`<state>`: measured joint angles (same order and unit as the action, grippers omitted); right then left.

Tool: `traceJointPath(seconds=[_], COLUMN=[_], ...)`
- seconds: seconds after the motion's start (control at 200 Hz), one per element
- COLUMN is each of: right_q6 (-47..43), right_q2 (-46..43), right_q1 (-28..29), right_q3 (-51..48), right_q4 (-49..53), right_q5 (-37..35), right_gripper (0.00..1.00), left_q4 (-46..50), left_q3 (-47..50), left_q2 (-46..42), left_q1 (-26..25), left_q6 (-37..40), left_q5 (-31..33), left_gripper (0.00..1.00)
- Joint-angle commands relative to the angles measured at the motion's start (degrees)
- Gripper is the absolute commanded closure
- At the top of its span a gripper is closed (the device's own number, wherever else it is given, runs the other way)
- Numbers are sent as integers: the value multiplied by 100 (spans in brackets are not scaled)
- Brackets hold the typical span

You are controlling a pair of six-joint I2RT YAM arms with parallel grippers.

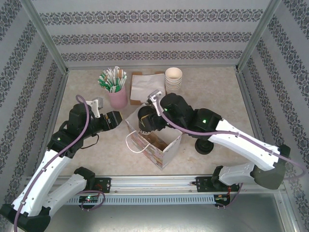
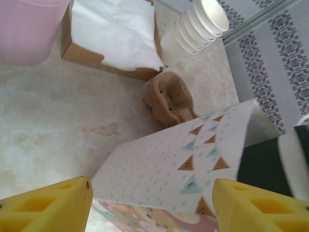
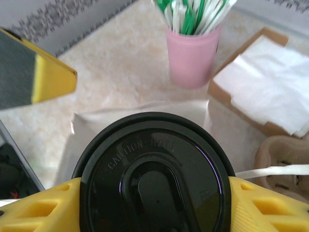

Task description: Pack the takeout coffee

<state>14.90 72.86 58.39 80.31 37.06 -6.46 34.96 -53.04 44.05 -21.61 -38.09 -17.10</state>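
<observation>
While right tool [image 3: 154, 209] clamps takeout coffee [image 3: 145, 145], glossy round lid [image 3: 159, 188], paper bag [image 2: 169, 169]

Striped floral-patterned walls [image 1: 154, 34] enclose a cream marbled tabletop [image 1: 212, 87].

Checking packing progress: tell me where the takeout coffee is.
Top view, centre: the takeout coffee, gripped by the right hand, at the mouth of the paper bag.
</observation>
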Motion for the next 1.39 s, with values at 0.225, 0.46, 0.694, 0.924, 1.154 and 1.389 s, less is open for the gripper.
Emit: traceJointPath(seconds=[0.225, 0.46, 0.694, 0.924, 1.154, 1.389], right_q6=[68, 264, 395, 451, 531, 553], right_q2=[-369, -403, -643, -907, -1029, -1037], right_q1=[54, 64, 59, 67, 111, 236], right_q3=[345, 876, 1083, 1109, 1109, 1094], right_q4=[-374, 221, 356, 143, -97, -214], right_q5=[-216, -385, -323, -43, 229, 312], right_gripper=[44, 44, 44, 44, 44, 44], left_q4=[-659, -972, -1060, -1025, -1118, -1452], left_q3=[-587, -1091, -1363, -1537, -1655, -1657], left_q2=[228, 319, 584, 871, 1202, 1368], left_q1=[-187, -307, -785, -1359, -1886, -2115], left_q6=[1014, 2573, 4631, 5880, 6237, 6211], left_q5=[-404, -1108, -1913, -1822, -1479, -1005], left_gripper=[27, 19, 10, 1, 0, 6])
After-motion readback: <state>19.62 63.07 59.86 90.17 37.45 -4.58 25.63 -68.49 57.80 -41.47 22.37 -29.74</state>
